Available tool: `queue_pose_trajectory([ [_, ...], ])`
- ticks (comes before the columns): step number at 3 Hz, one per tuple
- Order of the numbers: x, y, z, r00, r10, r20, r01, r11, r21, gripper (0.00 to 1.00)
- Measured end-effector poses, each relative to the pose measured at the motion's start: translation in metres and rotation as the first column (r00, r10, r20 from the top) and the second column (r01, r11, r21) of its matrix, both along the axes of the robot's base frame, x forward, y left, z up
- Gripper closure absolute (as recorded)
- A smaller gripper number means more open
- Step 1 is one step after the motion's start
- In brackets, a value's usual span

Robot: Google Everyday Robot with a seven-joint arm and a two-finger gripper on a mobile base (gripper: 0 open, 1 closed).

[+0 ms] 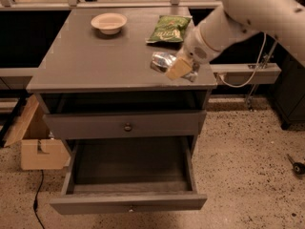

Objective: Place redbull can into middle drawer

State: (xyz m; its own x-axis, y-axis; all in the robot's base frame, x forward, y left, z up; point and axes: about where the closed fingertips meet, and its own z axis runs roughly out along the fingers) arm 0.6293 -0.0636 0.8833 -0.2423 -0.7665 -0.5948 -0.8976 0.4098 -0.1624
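The redbull can (161, 61), shiny silver, is held on its side just above the right front corner of the cabinet top (86, 61). My gripper (178, 67) is shut on the can's right part, with a tan finger (179, 70) across it. The white arm (238, 18) comes in from the upper right. The middle drawer (128, 203) is pulled open low in the cabinet. Its deep tray shows nothing inside, and a tiny knob sits on its front panel. It is below and slightly left of the gripper.
A green chip bag (169, 28) and a cream bowl (108, 22) sit at the back of the cabinet top. A shut drawer front with a bigger dark knob (127, 127) is above the open drawer. A cardboard box (40, 149) stands on the floor at the left.
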Motion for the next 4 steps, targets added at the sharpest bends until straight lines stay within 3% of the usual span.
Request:
queue_pose_trajectory([
  [1,-0.056,-0.049,-0.017,0.9921,-0.117,-0.046,0.119,0.992,0.051,1.00],
  [3,-0.057,-0.046,-0.025,0.9894,-0.137,-0.050,0.139,0.989,0.046,1.00],
  [4,-0.078,-0.044,-0.069,0.9775,-0.171,-0.124,0.182,0.979,0.089,1.00],
])
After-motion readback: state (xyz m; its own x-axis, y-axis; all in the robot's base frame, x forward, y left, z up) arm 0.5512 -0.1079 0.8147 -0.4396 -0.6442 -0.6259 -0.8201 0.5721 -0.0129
